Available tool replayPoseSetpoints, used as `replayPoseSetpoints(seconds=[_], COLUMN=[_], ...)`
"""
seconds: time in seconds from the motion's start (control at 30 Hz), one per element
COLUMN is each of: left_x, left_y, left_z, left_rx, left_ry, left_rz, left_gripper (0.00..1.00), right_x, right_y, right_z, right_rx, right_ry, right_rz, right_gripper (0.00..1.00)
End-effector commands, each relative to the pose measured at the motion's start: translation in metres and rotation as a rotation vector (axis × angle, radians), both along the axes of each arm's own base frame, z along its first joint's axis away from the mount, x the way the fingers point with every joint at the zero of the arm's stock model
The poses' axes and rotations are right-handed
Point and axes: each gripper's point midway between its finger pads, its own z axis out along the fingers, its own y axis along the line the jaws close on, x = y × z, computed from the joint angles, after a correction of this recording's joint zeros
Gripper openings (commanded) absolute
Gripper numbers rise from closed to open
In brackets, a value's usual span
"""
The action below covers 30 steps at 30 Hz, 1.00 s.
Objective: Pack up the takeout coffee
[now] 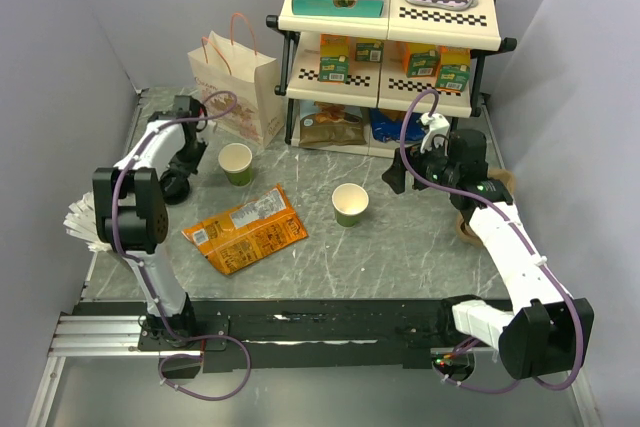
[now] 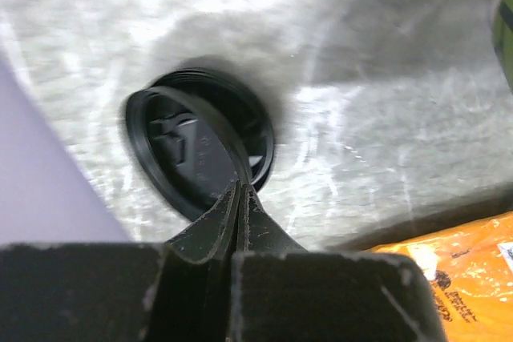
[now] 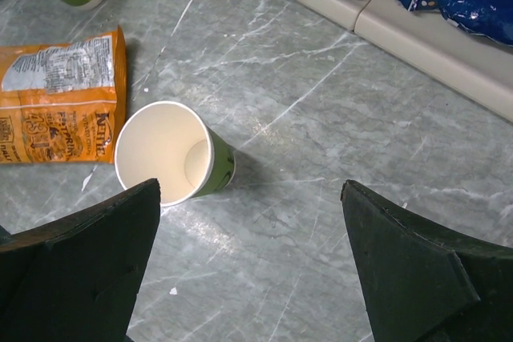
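Far L, just in front of the paper bag (image 1: 240, 87), the L gripper (image 2: 240, 194) is pinched tight on the lid rim of the takeout coffee (image 2: 192, 146). No cup body's below, prob. a grip for taking the lid to a cup. Mid-table sit a lidless cup (image 1: 236, 162) and orange snack bag (image 1: 245, 230). The R gripper (image 3: 249, 190) hangs spread wide, empty, over a second lidless cup (image 3: 168, 154).
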Motion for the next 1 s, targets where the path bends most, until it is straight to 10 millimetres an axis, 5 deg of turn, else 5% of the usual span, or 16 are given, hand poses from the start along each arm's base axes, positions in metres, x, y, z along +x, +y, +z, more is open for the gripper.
replayPoseSetpoints(seconds=[0.0, 0.37, 0.47, 0.8, 0.97], left_x=[0.007, 0.003, -0.002, -0.052, -0.068], left_y=[0.022, 0.013, -0.007, -0.124, -0.174], left_z=[0.050, 0.107, 0.121, 0.159, 0.199], left_rx=[0.036, -0.092, -0.199, -0.782, -1.028], left_ry=[-0.081, -0.201, -0.213, -0.173, -0.202], left_rz=[0.039, 0.051, 0.000, -0.362, -0.526], left_gripper=[0.01, 0.01, 0.01, 0.01, 0.01], right_x=[0.008, 0.007, 0.006, -0.035, -0.049], right_y=[0.006, 0.007, 0.009, 0.047, 0.054], right_z=[0.012, 0.015, 0.018, 0.038, 0.049], right_rx=[0.025, 0.022, 0.025, 0.063, 0.065], right_ry=[-0.047, -0.054, -0.060, -0.132, -0.169], right_rz=[0.018, 0.031, 0.044, 0.412, 0.493], right_gripper=[1.00, 1.00, 1.00, 1.00, 1.00])
